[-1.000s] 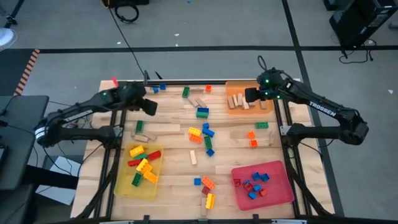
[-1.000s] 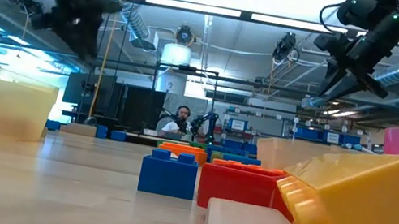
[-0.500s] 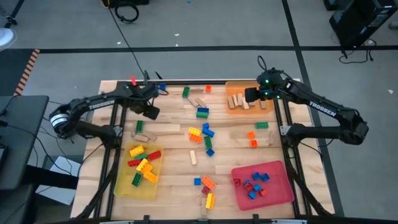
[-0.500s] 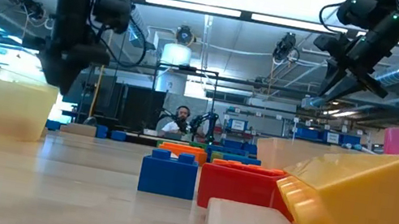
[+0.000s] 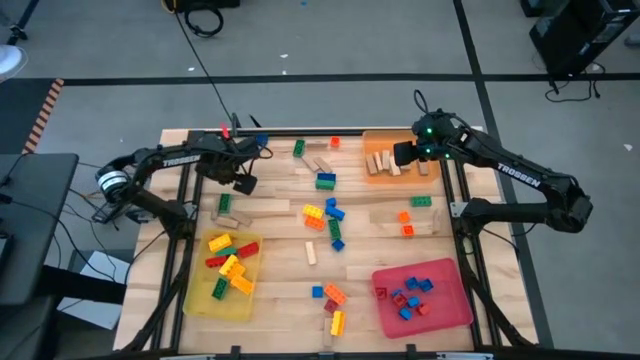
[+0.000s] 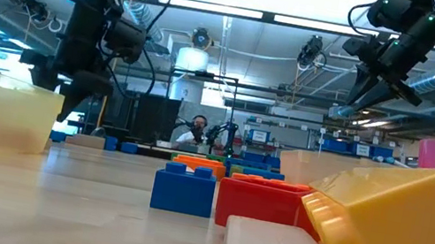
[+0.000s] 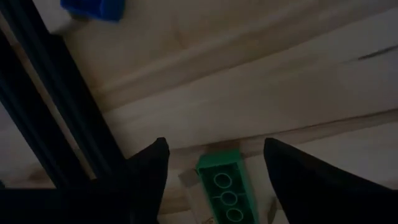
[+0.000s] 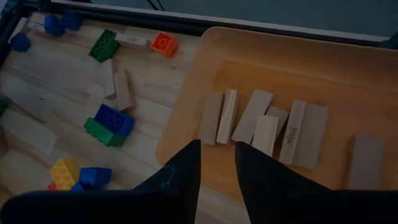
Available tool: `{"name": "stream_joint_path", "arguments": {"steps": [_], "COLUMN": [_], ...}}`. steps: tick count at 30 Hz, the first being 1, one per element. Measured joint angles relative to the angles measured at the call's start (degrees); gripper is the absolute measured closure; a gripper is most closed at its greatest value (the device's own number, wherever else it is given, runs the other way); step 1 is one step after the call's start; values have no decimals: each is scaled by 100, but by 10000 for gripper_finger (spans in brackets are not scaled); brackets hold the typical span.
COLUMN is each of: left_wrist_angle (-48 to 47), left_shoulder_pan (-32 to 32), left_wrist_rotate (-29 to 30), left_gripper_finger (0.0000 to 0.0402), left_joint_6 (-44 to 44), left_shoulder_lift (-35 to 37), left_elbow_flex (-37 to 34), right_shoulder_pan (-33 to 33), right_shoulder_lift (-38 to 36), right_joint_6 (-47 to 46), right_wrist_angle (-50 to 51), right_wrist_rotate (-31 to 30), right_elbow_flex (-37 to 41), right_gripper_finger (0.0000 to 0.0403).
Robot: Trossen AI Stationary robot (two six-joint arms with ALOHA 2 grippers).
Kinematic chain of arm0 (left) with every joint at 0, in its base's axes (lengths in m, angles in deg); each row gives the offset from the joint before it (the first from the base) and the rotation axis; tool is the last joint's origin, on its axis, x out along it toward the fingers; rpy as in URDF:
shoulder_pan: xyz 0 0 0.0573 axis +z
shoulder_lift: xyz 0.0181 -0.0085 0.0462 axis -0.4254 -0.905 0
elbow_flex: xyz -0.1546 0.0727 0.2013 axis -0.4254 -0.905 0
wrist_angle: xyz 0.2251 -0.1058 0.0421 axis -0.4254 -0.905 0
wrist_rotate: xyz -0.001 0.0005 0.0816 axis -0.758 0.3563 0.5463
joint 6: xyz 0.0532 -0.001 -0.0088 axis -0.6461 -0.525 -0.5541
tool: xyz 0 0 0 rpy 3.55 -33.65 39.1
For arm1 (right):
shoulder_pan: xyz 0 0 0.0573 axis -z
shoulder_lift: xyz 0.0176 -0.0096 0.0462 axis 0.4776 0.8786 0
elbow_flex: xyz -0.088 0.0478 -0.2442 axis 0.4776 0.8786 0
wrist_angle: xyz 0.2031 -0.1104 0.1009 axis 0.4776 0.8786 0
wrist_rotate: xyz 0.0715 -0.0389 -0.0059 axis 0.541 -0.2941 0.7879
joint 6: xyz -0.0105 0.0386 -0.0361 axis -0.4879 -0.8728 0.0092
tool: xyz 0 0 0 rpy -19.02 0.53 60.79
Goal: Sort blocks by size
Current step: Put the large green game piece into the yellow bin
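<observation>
My left gripper point(image 5: 243, 183) hangs open over the table's far left part, also in the low view point(image 6: 68, 105). In the left wrist view point(image 7: 216, 146) its fingers stand on either side of a green brick point(image 7: 227, 186) that lies flat on the wood below, without touching it. My right gripper point(image 5: 400, 155) hovers above the orange tray point(image 5: 430, 140) at the far right, its fingers a narrow gap apart point(image 8: 217, 149) and empty. Several tan wooden pieces point(image 8: 267, 124) lie flat in that tray. Coloured bricks point(image 5: 325, 215) lie scattered mid-table.
A yellow tray point(image 5: 200, 300) with yellow, red and green bricks sits near left. A red tray point(image 5: 450, 310) with small blue and red bricks sits near right. Wooden pieces point(image 5: 262, 207) and loose bricks lie between. A dark rail point(image 7: 56, 124) runs beside the left gripper.
My left gripper has gone down toward the table and a little toward the near edge, coming over the green brick, while its arm has swung around. My right gripper has kept still above the orange tray.
</observation>
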State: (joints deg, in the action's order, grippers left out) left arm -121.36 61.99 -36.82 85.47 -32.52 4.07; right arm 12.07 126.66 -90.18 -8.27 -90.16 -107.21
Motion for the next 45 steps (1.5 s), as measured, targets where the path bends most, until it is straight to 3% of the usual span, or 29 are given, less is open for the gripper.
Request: {"name": "stream_joint_path", "arguments": {"steps": [10, 13, 22, 27, 34, 45], "left_wrist_angle": [111, 474, 546, 553, 511, -90], "left_shoulder_pan": [0, 2, 6, 2, -7, -212], "left_wrist_rotate": [-195, -562, -852, -1080, -1165, -994], "left_gripper_finger": [125, 126, 131, 166, 257, 260], "left_joint_6": [357, 379, 870, 1043, 1002, 1119], "left_shoulder_lift": [-348, -347, -327, -331, -327, 490], "left_elbow_flex": [-627, -836, -963, -972, -974, -570], "right_shoulder_pan": [-16, -63, -175, -189, -272, -391], "right_shoulder_lift": [2, 0, 2, 2, 2, 2], "right_joint_6": [36, 68, 143, 143, 143, 177], "right_wrist_angle": [42, 46, 41, 41, 42, 44], "right_wrist_rotate": [4, 2, 2, 2, 2, -90], "right_elbow_flex": [0, 0, 0, 0, 0, 0], "right_gripper_finger": [290, 290, 290, 290, 290, 290]}}
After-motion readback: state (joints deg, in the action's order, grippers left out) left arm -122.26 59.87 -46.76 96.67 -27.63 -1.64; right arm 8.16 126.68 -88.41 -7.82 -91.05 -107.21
